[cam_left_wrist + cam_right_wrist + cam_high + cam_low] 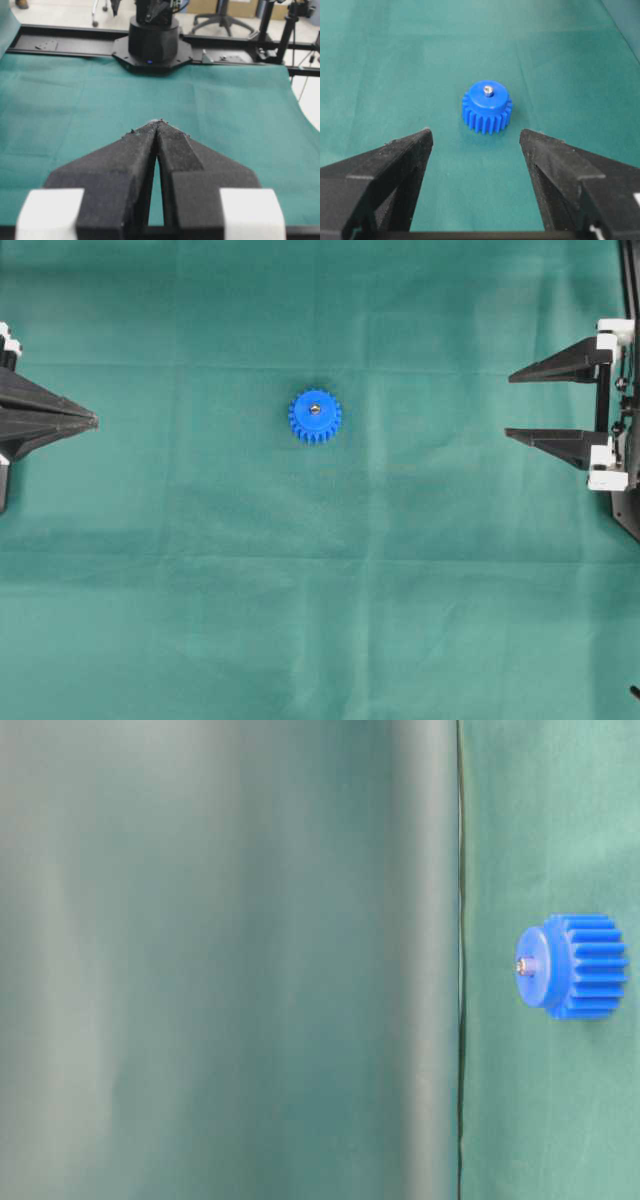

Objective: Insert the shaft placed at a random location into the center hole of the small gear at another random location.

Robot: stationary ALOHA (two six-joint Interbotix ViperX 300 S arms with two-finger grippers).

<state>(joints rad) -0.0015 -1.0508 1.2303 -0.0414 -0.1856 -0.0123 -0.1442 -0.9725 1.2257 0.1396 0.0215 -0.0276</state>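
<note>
The left claw rests at the left edge of the table, its fingers pressed together to a point with nothing between them. The right claw sits at the right edge with its fingers spread wide, also empty. Well apart from both, the small gear lies flat on the green cloth near the middle. The shaft stands upright in the center hole, its shiny end poking just above the hub.
</note>
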